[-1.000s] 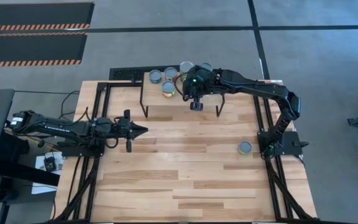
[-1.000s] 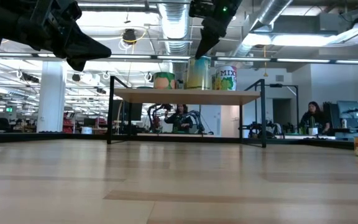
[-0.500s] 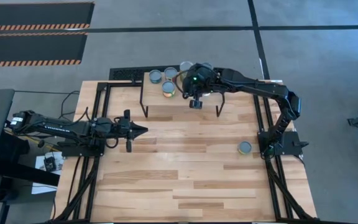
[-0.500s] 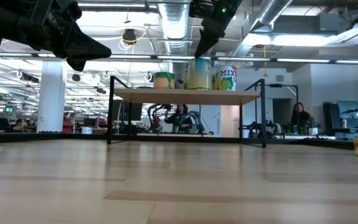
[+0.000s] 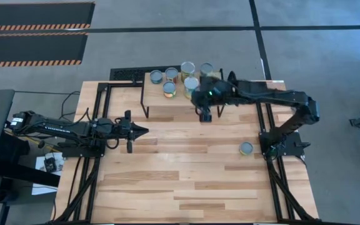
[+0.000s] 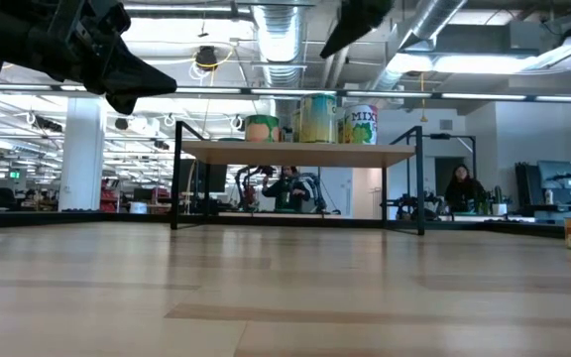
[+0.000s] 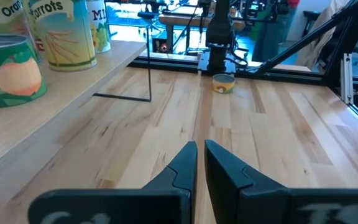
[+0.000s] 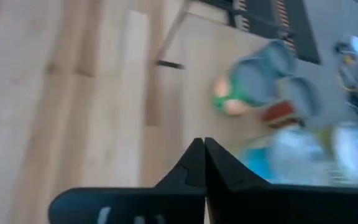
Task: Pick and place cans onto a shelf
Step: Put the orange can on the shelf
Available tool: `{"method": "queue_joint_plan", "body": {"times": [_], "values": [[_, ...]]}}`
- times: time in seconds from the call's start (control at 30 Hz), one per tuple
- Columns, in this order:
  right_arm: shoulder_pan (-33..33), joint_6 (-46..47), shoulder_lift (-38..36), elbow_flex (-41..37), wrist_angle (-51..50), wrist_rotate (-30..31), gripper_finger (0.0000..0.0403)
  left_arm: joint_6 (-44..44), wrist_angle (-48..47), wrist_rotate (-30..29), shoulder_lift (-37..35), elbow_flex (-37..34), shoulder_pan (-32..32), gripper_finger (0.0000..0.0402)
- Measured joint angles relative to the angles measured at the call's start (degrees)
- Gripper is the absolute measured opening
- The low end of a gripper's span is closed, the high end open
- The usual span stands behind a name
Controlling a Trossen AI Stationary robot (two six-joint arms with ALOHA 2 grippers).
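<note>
Right tool (image 5: 205,116), blurred cans (image 8: 272,81) beyond

Looks like a big open robotics lab: exposed ceiling ducts (image 6: 276,35), hazard-striped floor mats (image 5: 33,28), people at workstations (image 6: 461,186) behind.

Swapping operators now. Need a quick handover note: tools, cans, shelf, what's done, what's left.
Right tool: shut, empty, above the shelf's front edge, clear of the cans.
Left tool: shut, empty, waiting over the table's left-middle.
Shelf: at the table's far edge, carrying a cluster of six cans near its back.
Loose can: upright on the table beside the right arm's base.
Done: six cans shelved.
Left: the loose can. It sits on the right arm's side, so that arm looks the likely one to fetch it. No other cans are visible on the table.
</note>
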Motion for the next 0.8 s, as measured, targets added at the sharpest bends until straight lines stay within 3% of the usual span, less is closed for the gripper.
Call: {"method": "queue_joint_plan", "body": {"times": [0.2,0.43,0.57,0.8], "values": [[6.4,4.9,-9.3,-19.9,15.5,-4.4,0.0008,0.2,-0.1,0.0,0.0,0.0,-0.7,0.0018],[20.0,16.1,-16.7,-36.3,26.5,-2.0,0.0004,0.2,0.5,0.2,0.0,0.0,-2.2,0.0018],[29.7,26.6,-17.0,-38.8,20.0,6.2,0.0004,0.2,0.6,0.2,0.0,0.0,-2.5,0.0018],[43.4,55.2,-16.2,-39.9,0.6,12.4,0.0004,0.2,1.5,0.1,0.0,0.0,-2.5,0.0018]]}}
